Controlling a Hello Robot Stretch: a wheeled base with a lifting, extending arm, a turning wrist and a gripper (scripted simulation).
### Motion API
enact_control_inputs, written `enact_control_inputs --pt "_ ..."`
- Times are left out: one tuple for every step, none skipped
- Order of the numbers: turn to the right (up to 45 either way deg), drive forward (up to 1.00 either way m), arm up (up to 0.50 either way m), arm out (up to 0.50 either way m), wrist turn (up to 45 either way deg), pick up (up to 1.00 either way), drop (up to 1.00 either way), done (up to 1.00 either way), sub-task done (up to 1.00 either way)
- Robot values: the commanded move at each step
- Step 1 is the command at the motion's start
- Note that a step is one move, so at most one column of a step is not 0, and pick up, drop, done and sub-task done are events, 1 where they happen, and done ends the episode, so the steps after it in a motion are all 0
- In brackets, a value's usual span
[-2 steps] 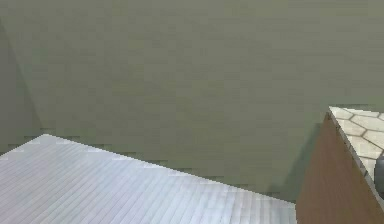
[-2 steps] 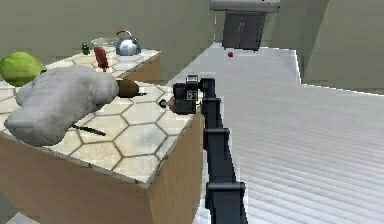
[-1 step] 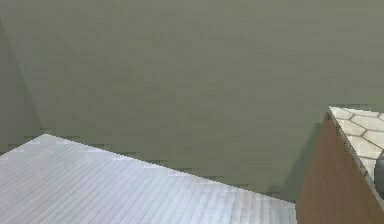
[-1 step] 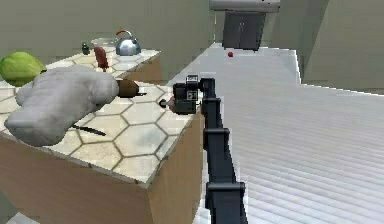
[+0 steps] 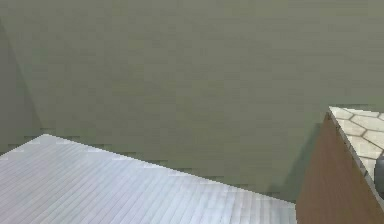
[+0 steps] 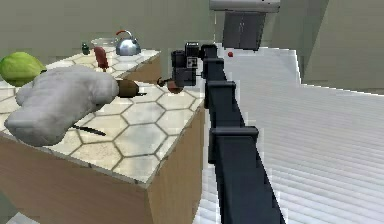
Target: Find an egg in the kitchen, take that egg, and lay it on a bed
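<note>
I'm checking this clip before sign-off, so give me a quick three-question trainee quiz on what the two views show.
1. True or false: the counter has a hexagon tile top.
2. Which stands near the counter's far end? A) silver kettle B) toaster C) vase
3. Can you tell whether the gripper holds anything?
Key: 1 true; 2 A; 3 no, because things on the counter lie at or behind its far end.

Arm side view: dark square-section arm bar (image 6: 228,135) rises from the bottom edge, reaching out up and to the left. Two small white marker squares (image 6: 186,64) at its far end; dark two-finger gripper (image 6: 172,80) just left of them. Holding anything or not: cannot tell
</note>
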Motion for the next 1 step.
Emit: enact_control_inputs --pt "0.0 0.00 0.02 0.00 0.0 0.00 0.00 0.00 0.00"
